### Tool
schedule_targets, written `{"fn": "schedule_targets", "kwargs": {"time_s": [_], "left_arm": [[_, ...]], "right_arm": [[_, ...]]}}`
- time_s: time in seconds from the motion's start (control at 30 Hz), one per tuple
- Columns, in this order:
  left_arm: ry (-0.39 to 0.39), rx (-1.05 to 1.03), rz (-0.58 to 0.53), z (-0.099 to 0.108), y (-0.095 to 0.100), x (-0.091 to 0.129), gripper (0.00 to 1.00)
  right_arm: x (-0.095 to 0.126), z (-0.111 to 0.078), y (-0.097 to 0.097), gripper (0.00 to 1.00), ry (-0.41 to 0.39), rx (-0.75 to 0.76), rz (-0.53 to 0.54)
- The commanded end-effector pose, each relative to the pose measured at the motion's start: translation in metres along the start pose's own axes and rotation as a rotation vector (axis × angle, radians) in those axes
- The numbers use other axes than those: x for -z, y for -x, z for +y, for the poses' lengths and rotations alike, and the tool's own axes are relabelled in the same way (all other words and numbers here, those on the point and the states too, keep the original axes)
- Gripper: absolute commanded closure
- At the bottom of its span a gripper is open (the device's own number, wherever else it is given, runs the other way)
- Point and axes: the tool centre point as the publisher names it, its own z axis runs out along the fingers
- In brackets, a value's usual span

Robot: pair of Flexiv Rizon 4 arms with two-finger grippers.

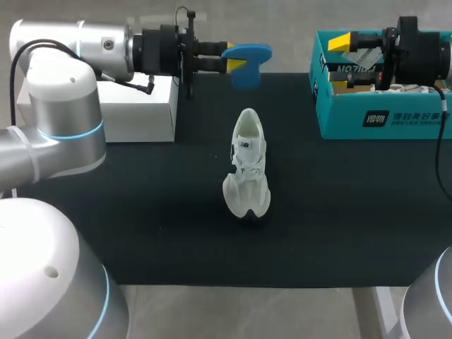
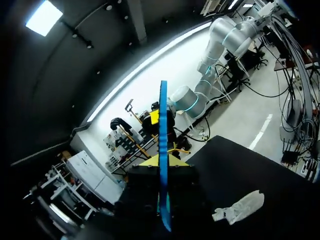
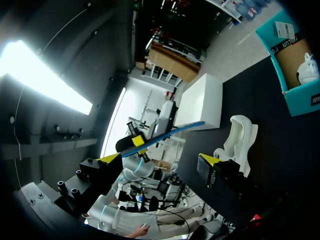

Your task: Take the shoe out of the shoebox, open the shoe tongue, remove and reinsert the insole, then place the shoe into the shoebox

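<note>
On the left, the left gripper (image 1: 227, 63) is clamping the flat blue foam insole (image 1: 248, 58) between its fingers, holding it out above the black table mat (image 1: 141, 212). The white lace-up sneaker (image 1: 248, 166) is sitting mid-mat at six o'clock from that insole, its long axis running twelve to six. So the left arm is looking the nearer one for reinsertion. Over at the right, the right gripper (image 1: 345, 62) is hanging with fingers wide apart, nothing between them, above the teal cardboard shoebox (image 1: 395, 123).
</note>
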Motion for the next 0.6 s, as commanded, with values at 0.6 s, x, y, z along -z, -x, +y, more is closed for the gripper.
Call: {"fn": "schedule_targets", "kwargs": {"time_s": [0.6], "left_arm": [[-0.106, 1.640, 0.119, 0.0087, 0.0105, -0.0070, 1.00]], "right_arm": [[-0.0022, 0.0004, 0.0007, 0.00, 0.001, 0.000, 0.000]]}}
